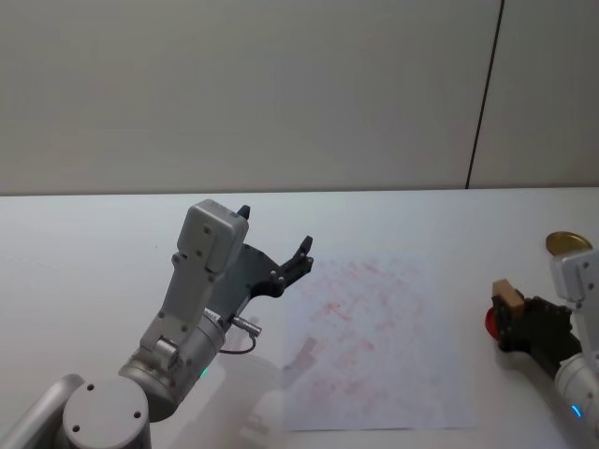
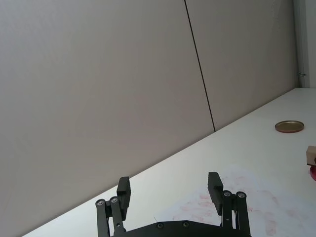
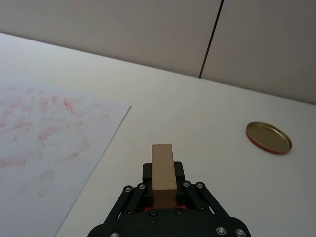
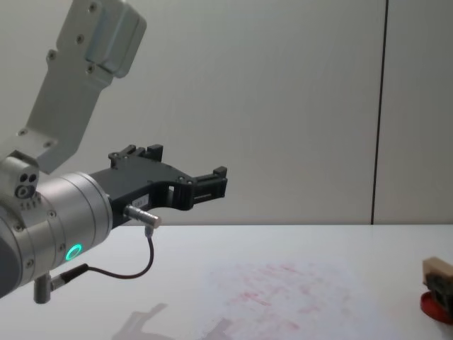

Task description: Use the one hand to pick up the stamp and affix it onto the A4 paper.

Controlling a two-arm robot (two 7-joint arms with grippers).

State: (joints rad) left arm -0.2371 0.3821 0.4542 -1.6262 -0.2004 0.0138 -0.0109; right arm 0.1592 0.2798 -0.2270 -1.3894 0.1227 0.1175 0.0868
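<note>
On the hand [image 3: 163, 185], the fingers [image 3: 147, 174] clamped the upright stamp [image 3: 162, 170] over the red ink pad [image 1: 489, 324], at the A4 paper's [image 1: 374, 337] 3 o'clock. The chest view showed the pad beneath; the head view showed the left gripper [image 1: 274, 230] raised at 9 o'clock, fingers apart.

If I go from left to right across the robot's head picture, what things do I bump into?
left gripper, open → A4 paper → stamp, held in the right gripper → gold lid
</note>
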